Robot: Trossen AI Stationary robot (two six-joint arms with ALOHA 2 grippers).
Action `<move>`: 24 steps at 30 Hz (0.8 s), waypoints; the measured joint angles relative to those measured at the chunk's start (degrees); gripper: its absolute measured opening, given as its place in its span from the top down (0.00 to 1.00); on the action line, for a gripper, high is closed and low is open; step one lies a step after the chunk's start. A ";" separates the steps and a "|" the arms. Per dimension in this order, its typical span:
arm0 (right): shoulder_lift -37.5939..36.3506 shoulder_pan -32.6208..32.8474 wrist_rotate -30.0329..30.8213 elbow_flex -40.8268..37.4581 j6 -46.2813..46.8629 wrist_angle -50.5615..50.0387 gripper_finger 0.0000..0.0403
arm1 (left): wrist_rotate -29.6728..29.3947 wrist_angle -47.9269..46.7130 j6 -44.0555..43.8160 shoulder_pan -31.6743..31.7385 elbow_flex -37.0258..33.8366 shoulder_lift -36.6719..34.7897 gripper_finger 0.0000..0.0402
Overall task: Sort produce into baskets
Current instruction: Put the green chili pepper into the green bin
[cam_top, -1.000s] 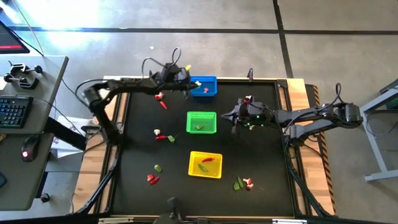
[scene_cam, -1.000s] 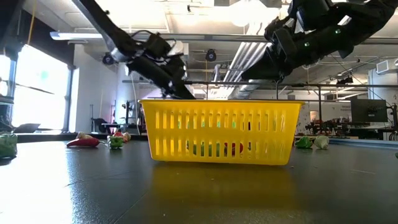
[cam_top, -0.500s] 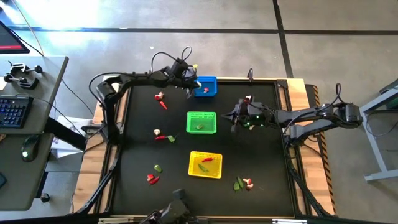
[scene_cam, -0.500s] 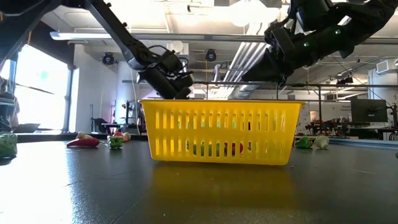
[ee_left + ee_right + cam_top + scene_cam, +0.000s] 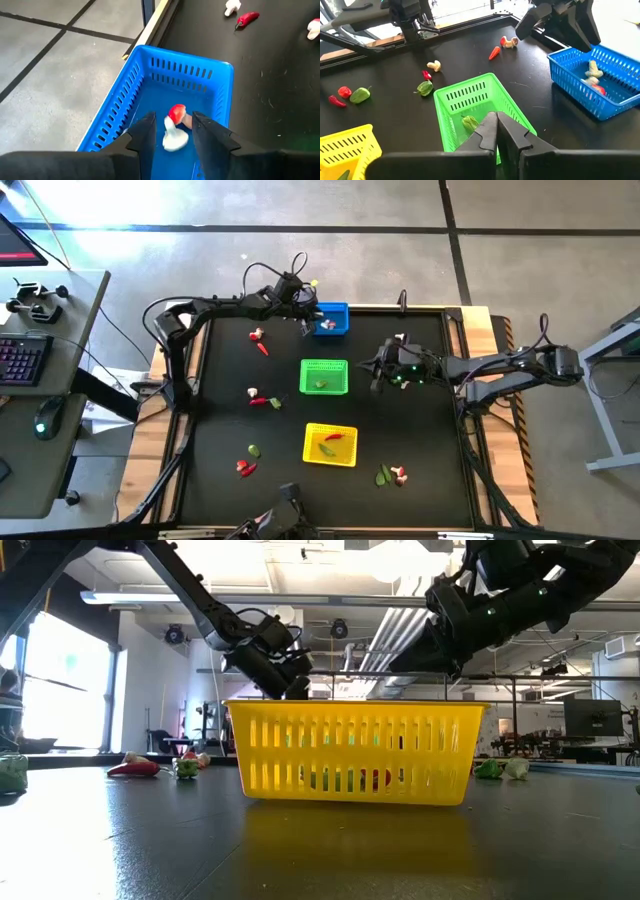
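The blue basket [image 5: 333, 320] stands at the table's far edge, the green basket [image 5: 324, 377] in the middle and the yellow basket [image 5: 330, 444] nearer. My left gripper [image 5: 175, 132] hangs open over the blue basket. A white-and-red mushroom bit [image 5: 176, 112] lies on the basket floor below the gap between its fingers. My right gripper [image 5: 496, 127] is shut with nothing in it. It hovers by the green basket's right side, and that basket holds a green leafy bit [image 5: 469, 122].
Loose produce lies in small groups on the black tabletop: at the far left [image 5: 260, 340], left of the green basket [image 5: 262, 399], at the near left [image 5: 248, 462], at the near right [image 5: 392, 475], and one mushroom bit beside the right arm [image 5: 398, 340]. The yellow basket holds a chilli [image 5: 335, 437].
My left arm has reached farther toward the table's far edge and a little to the right, bringing its gripper lower over the blue basket. My right arm has stayed in place.
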 joint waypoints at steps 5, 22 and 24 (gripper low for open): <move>0.00 0.00 -0.02 0.00 3.14 -0.53 1.00 | 0.00 3.47 0.40 -0.99 -0.04 0.00 0.79; 0.00 0.00 4.57 0.00 11.05 -11.33 1.00 | 0.05 35.20 -6.54 -8.11 -23.08 -14.60 1.00; 0.00 0.00 4.88 0.00 10.77 -11.28 1.00 | 0.05 37.37 -6.43 -9.25 -27.48 -18.10 1.00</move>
